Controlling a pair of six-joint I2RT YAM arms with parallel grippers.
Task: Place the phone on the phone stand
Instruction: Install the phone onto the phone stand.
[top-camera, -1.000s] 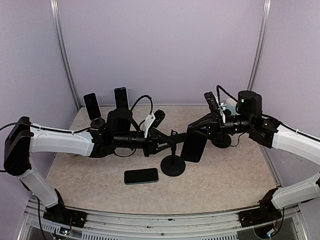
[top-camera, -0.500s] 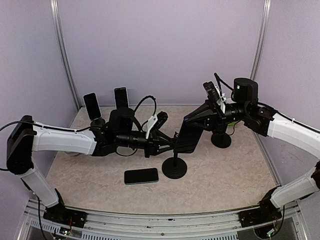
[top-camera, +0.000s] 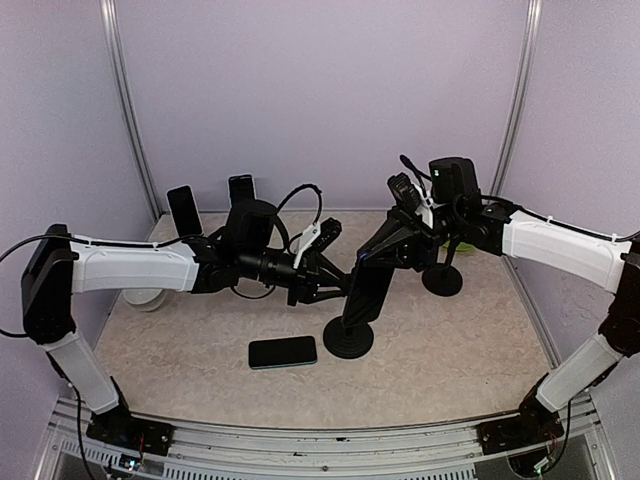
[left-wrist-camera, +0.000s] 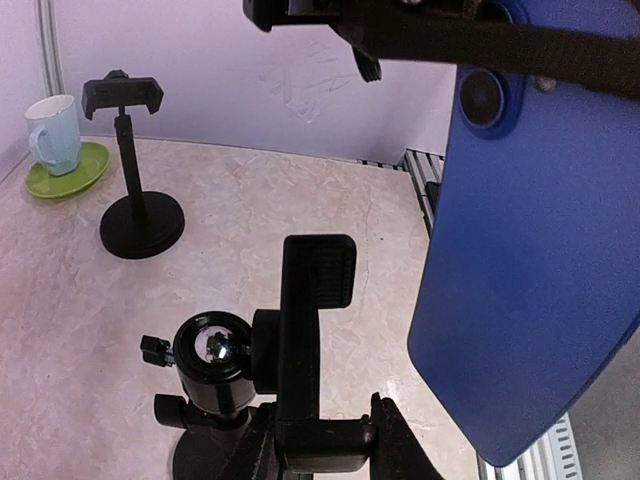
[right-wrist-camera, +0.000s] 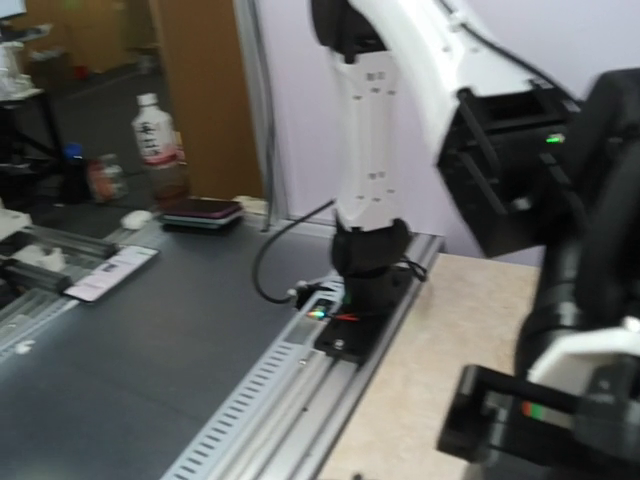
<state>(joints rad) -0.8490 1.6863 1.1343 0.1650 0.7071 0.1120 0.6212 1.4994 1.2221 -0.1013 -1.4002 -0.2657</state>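
Observation:
The black phone stand (top-camera: 347, 337) stands mid-table, and its clamp arm (left-wrist-camera: 305, 320) rises straight up in the left wrist view. My left gripper (top-camera: 333, 282) is shut on the lower part of that clamp (left-wrist-camera: 320, 425). My right gripper (top-camera: 393, 245) is shut on the top end of a blue-backed phone (top-camera: 366, 290). The phone (left-wrist-camera: 530, 250) hangs tilted just right of the clamp, close to it but apart. In the right wrist view neither the phone nor that gripper's fingers show.
A second phone (top-camera: 283, 352) lies flat near the stand's base. Two phones (top-camera: 183, 210) (top-camera: 241, 190) sit on stands at the back left. Another empty stand (left-wrist-camera: 130, 170) and a cup (left-wrist-camera: 50, 130) on a green saucer are at the back right.
My right arm has swung left and tipped the phone more upright, bringing it from right of the stand to right beside the clamp. My left gripper has kept its hold and stayed at the same height.

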